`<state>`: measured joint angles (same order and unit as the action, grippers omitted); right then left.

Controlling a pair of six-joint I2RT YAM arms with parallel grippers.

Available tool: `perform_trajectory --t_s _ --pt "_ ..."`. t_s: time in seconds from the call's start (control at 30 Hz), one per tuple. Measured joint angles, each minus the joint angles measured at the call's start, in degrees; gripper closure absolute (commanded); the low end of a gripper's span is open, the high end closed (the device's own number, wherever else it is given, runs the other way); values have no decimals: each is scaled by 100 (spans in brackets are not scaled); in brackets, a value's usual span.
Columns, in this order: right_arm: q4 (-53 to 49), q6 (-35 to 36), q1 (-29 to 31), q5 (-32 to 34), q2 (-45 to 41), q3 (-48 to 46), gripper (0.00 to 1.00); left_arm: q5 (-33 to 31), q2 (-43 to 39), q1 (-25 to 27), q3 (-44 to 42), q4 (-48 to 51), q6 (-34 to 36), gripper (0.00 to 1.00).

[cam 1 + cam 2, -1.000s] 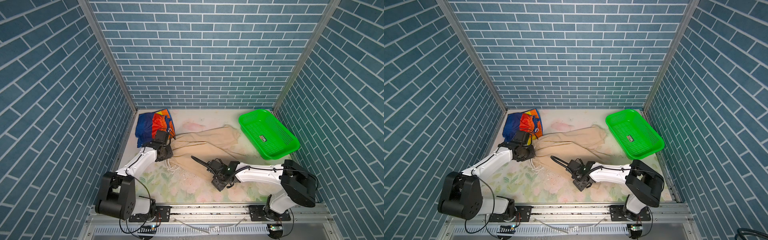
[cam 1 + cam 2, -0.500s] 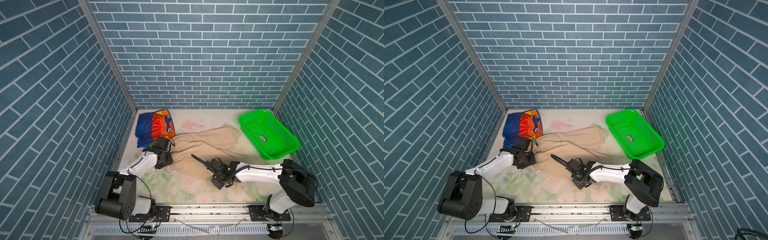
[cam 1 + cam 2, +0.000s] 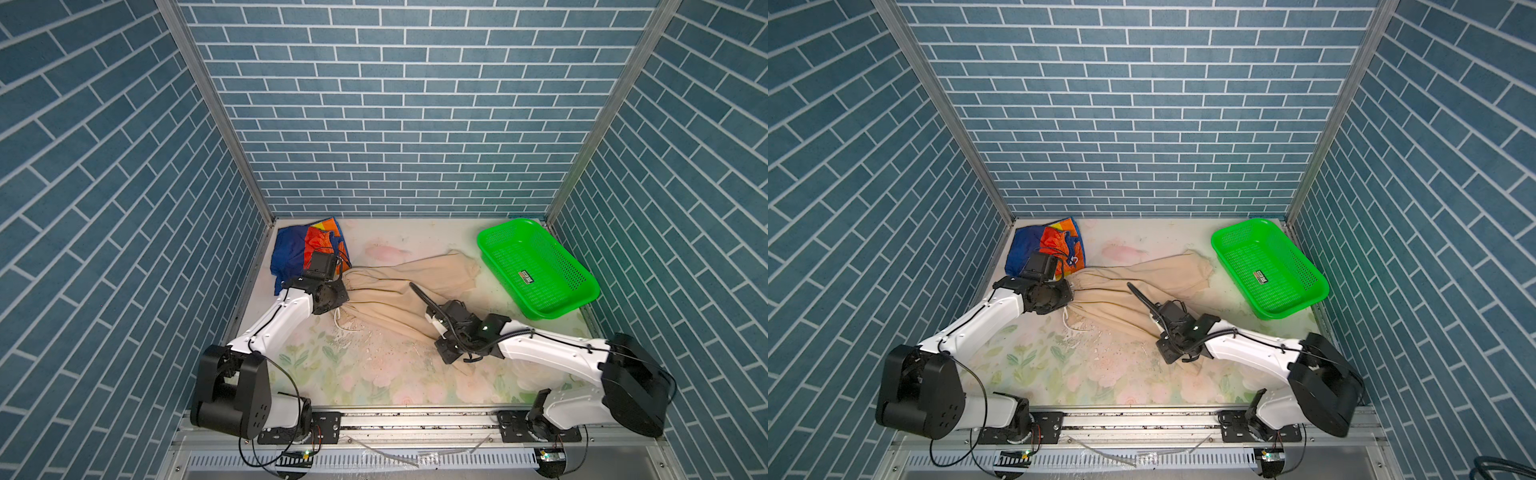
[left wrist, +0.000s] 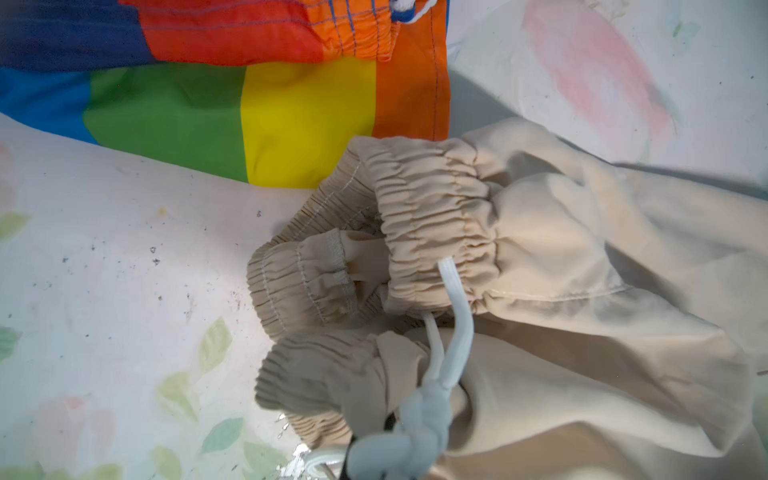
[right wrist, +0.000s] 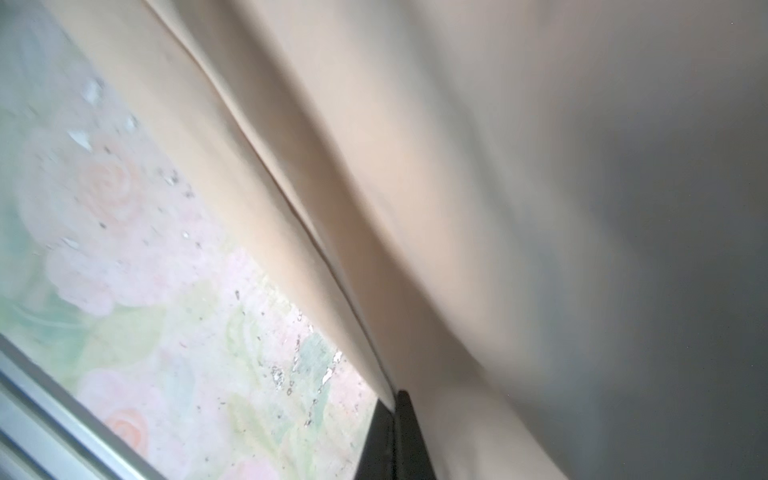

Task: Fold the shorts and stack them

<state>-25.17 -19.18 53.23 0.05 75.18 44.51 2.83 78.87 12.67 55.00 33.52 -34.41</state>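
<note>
Comparing against the frames of a second ago, the table (image 3: 374, 374) shows no change in layout. The left arm (image 3: 282, 316) stood lower in the frame half a second ago and is back at its earlier spot. The right arm (image 3: 552, 353) has barely shifted.

The beige shorts (image 3: 399, 286) lie unfolded across the middle of both top views, much as before. They run from centre-left toward the basket (image 3: 540, 253) at upper right. The rainbow shorts (image 3: 295, 249) sit bunched in the upper-left corner, unmoved, and just touch the beige waistband (image 4: 436, 216).

The left gripper (image 3: 337, 306) is at that waistband. It is clenched, apparently on the bunched fabric beside the knot of the drawstring (image 4: 455, 303). Its fingers are mostly hidden in the wrist view.

The right gripper (image 3: 445, 356), at lower centre, is clenched on a fabric edge of the beige shorts. In the right wrist view the edge runs into its closed black tip (image 5: 395, 436).

Count:
- two arms
- two grippers
- two pairs of shorts
- one basket
- one drawstring
</note>
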Motion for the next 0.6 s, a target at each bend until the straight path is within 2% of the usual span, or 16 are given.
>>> perform_trajectory --t_s 0.07,0.27,0.3,0.4,0.6 --pt "-20 -11 -286 15 -444 31 100 55 0 7 197 125 37 97" --pt "-476 -50 -1034 505 -1484 658 100 275 -39 -11 527 33 13 38" --pt "-553 -50 -1139 603 -1596 765 100 343 -57 -20 496 -15 -24 32" --pt "-708 -50 -1353 793 -1738 953 100 592 -179 -22 249 -219 -170 22" --pt "-986 -157 -1462 826 -1606 955 100 1025 -739 44 -640 -470 -590 17"
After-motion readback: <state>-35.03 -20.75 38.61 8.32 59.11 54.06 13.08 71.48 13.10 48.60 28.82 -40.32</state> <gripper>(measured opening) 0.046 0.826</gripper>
